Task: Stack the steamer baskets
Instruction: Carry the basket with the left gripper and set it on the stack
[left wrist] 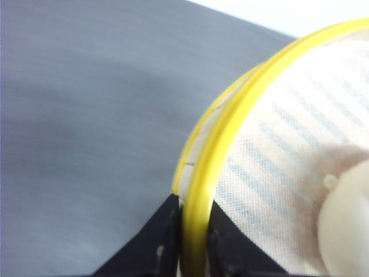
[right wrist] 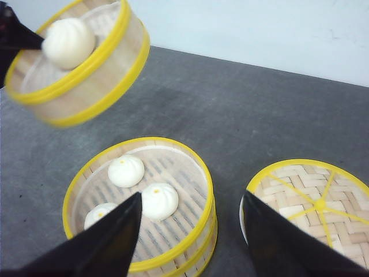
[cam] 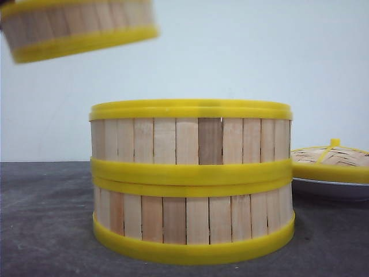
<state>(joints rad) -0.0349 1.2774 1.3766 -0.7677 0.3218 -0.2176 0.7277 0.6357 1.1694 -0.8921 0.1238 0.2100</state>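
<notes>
My left claw (left wrist: pixel 193 254) pinches the yellow rim of a raised basket (right wrist: pixel 78 60) (one bun inside), tilted, well clear of the two-basket stack (cam: pixel 192 179). My right claw (right wrist: pixel 190 231) hangs spread above stack and lid (right wrist: pixel 311 196).

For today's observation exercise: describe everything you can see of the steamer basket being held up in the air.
The raised steamer basket is round and shallow, with pale wooden slat walls, thick yellow rims top and bottom. It hangs tilted, above and beside the two stacked baskets, touching neither. The left gripper is clamped on its top rim. Inside sits one white bun.
</notes>
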